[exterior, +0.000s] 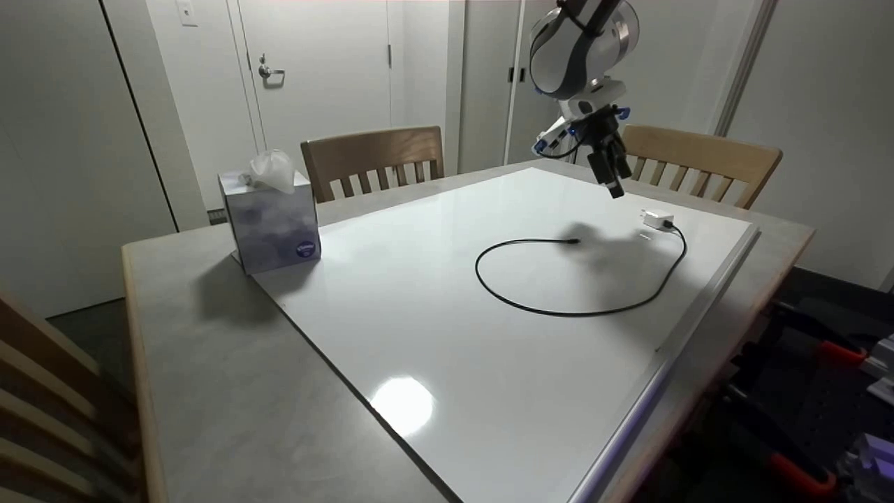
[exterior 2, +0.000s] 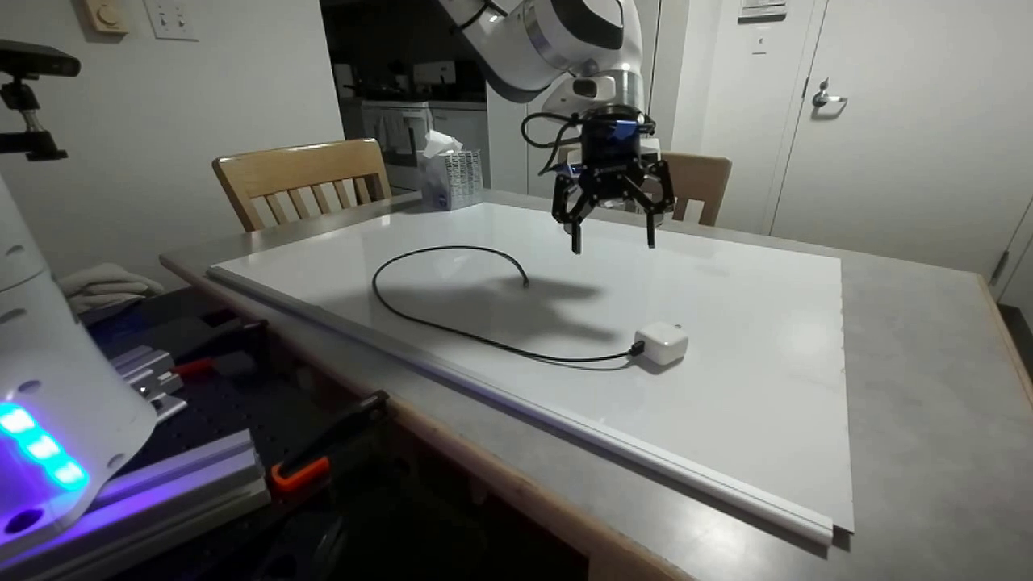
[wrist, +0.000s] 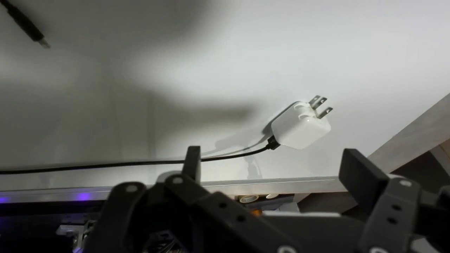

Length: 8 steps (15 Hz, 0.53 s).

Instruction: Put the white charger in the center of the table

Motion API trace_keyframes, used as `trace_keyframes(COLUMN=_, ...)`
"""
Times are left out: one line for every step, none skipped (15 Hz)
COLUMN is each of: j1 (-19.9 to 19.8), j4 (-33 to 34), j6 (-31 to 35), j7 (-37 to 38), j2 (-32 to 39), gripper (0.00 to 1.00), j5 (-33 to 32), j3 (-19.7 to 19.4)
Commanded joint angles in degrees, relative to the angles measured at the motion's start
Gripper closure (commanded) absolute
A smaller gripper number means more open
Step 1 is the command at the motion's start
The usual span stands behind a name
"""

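Observation:
The white charger (exterior: 658, 219) lies on the glossy white panel of the table (exterior: 209, 384). In an exterior view the white charger (exterior 2: 662, 343) sits toward the panel's railed side, with a black cord (exterior 2: 516, 350) plugged into it and curving away in a wide loop. Metal prongs stick out of the charger (wrist: 300, 126) in the wrist view. My gripper (exterior 2: 613, 248) hangs open well above the panel, pointing down, with nothing between its fingers. From the wrist, the charger appears beyond the gap of the gripper (wrist: 272, 153), apart from both fingertips.
A bluish tissue box (exterior: 272, 227) stands at a table corner, also seen in an exterior view as the tissue box (exterior 2: 452, 181). A raised rail (exterior 2: 516, 395) runs along one panel edge. Wooden chairs (exterior: 377, 140) surround the table. The robot's base (exterior 2: 64, 363) is beside it.

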Motion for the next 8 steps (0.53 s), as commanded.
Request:
trace_keyframes(j1=-0.1, j4=-4.06, j6=2.58, j7=0.02, j2=-1.88, gripper=0.0, j5=1.74, j3=-2.01)
trace_keyframes(j1=0.02, j4=-4.73, j6=2.69, j7=0.05, j2=-1.79, gripper=0.0, j5=2.33, j3=-2.77)
trace_keyframes(j1=0.16, j4=-5.3, j6=2.34, j7=0.06, j2=-1.59, gripper=0.0, j5=3.31, j3=-3.67)
trace_keyframes(j1=0.67, j4=-5.83, j6=2.16, j7=0.07, j2=-1.1, gripper=0.0, j5=4.51, j3=-4.81)
trace_keyframes(j1=1.3, j4=-6.23, j6=1.81, j7=0.07, j2=-0.52, gripper=0.0, j5=5.97, j3=-6.19)
trace_keyframes(j1=3.52, j4=-6.65, j6=1.73, j7=0.08, j2=1.13, gripper=0.0, j5=8.92, j3=-9.52)
trace_keyframes(j1=6.15, j4=-7.31, j6=2.14, j7=0.12, j2=3.06, gripper=0.0, j5=12.28, j3=-13.37)
trace_keyframes(j1=7.88, j4=-8.57, j6=3.73, j7=0.14, j2=4.22, gripper=0.0, j5=14.93, j3=-15.97)
